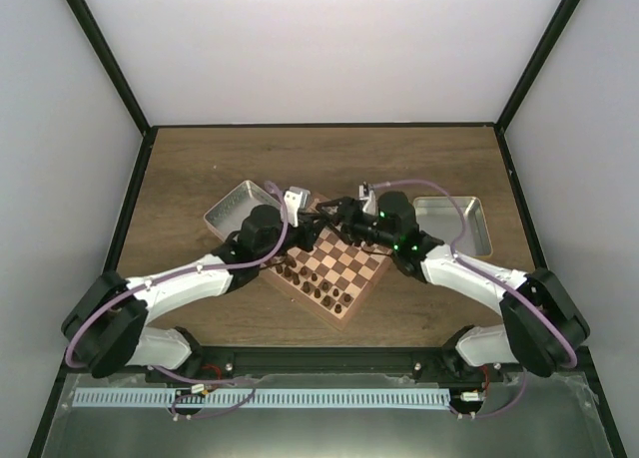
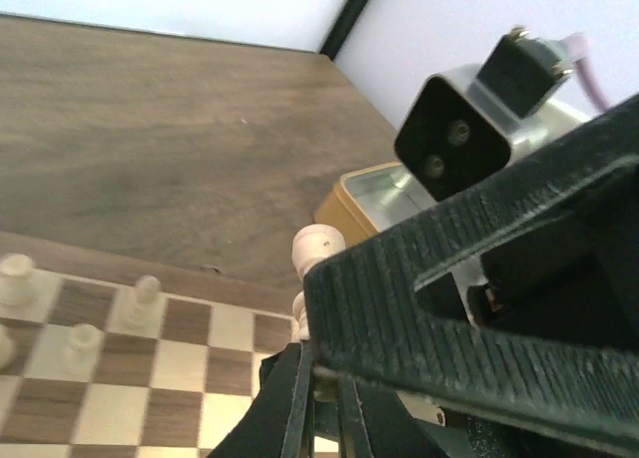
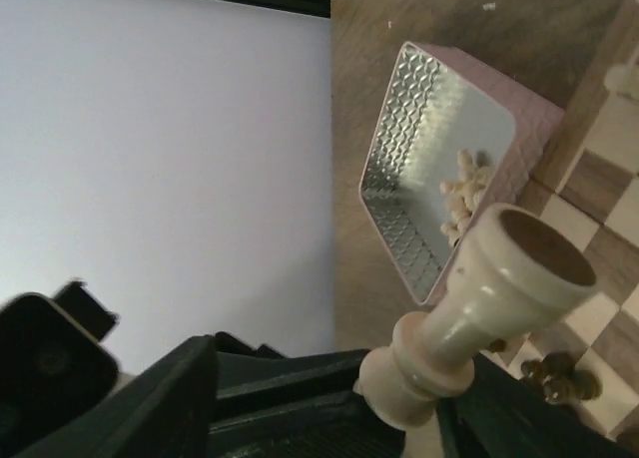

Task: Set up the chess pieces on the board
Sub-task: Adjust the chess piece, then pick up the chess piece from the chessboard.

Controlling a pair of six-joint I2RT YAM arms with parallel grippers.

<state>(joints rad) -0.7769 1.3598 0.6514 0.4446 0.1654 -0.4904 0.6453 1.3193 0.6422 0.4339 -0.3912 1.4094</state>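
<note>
Both grippers meet above the far corner of the board (image 1: 351, 266). A light beige chess piece (image 3: 479, 298) hangs between them with its round base (image 3: 544, 246) turned up; it also shows in the left wrist view (image 2: 318, 246). My left gripper (image 1: 308, 223) (image 2: 318, 366) has its fingers drawn close together on the piece's lower end. My right gripper (image 1: 335, 219) (image 3: 429, 410) is around the same piece, and one ribbed finger (image 2: 469, 278) hides how its jaws stand. A few beige pieces (image 2: 147, 294) stand on the board, and several more (image 3: 462, 191) lie in the left tray.
A silver tray (image 1: 232, 209) (image 3: 439, 149) sits left of the board. A second tray (image 1: 461, 225) (image 2: 371, 195) sits to the right. Dark brown pieces (image 1: 312, 284) (image 3: 555, 376) stand along the board's near-left side. The reddish rim (image 1: 341, 318) points toward the arm bases.
</note>
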